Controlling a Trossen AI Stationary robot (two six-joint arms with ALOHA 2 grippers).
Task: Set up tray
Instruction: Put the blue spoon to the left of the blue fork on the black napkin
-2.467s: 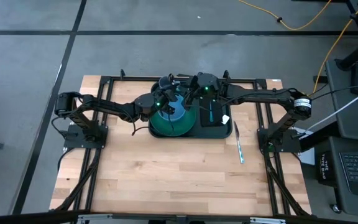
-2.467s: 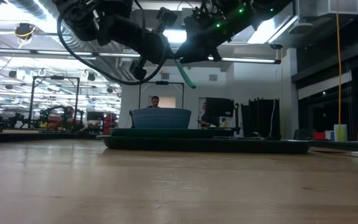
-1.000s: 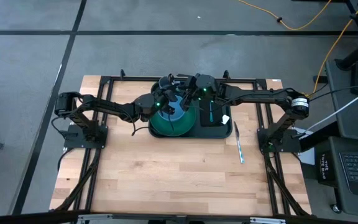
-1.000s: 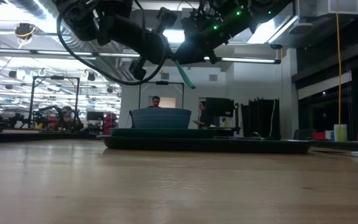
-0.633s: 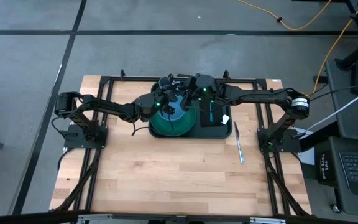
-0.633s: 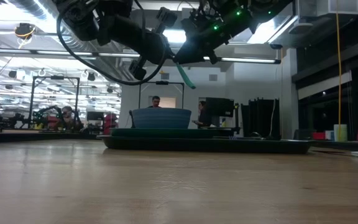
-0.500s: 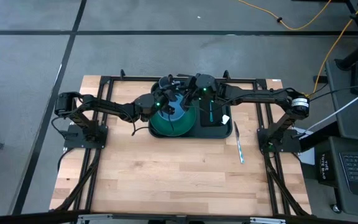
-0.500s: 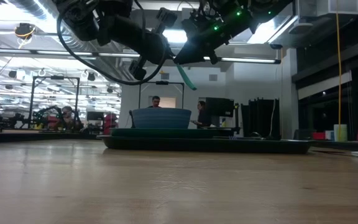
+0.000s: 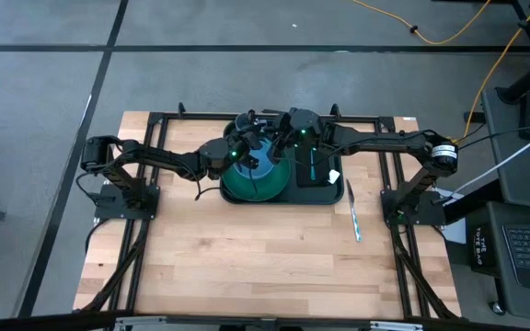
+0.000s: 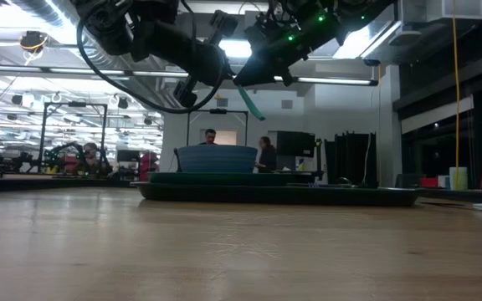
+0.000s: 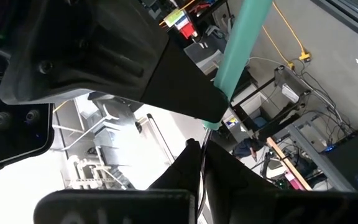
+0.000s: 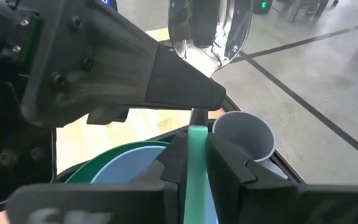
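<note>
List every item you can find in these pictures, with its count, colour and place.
dark green rectangular plastic tray: one, far middle of table
round green plate: one, on tray's left part
blue bowl: one, on plate
grey cup: one, beside bowl
black rectangular napkin: one, on tray's right part
teal-handled utensil: one, on napkin
teal-handled spoon: one, held above bowl
silvery utensil: one, on table right of tray
wooden table: one, light
people: two, in room behind
left gripper: shut, above plate
right gripper: shut on spoon handle
</note>
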